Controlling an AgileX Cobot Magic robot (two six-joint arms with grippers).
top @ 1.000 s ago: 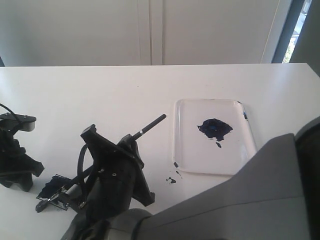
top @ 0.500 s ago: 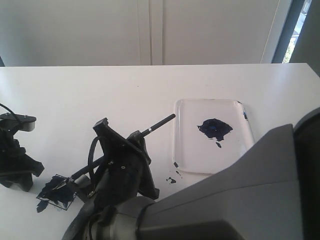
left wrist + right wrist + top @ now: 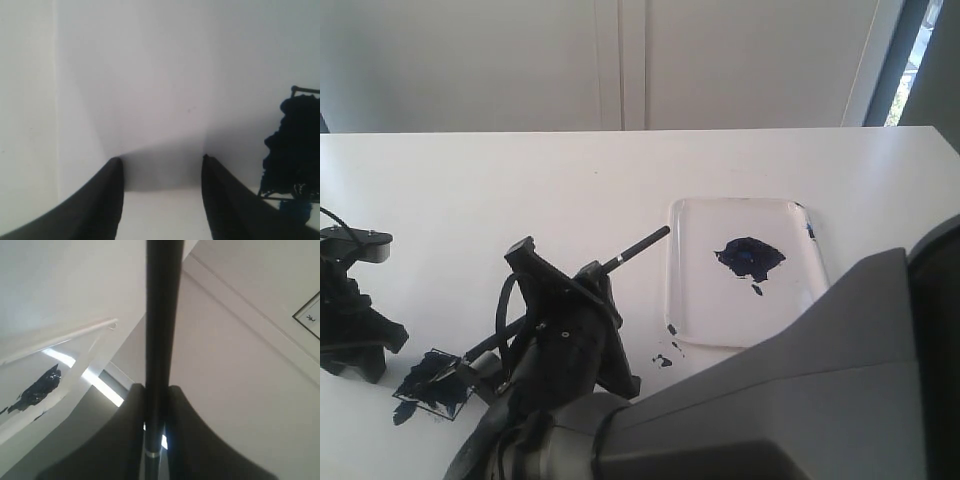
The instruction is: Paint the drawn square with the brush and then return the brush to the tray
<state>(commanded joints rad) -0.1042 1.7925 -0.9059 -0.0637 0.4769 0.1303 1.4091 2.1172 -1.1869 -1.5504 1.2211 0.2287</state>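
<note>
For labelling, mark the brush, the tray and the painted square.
brush (image 3: 636,248), exterior view, bare handle end
tray (image 3: 710,300), exterior view, bare clear floor
painted square (image 3: 430,384), exterior view, middle of blue patch

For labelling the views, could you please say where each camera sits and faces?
Exterior: behind the arms, facing across the table; left tool, right tool, tray show.
Left wrist: on the left arm, looking down between open tool fingers at the table.
Right wrist: on the right arm, looking along the brush it grips.
Shared: exterior and left wrist show the drawn square.
</note>
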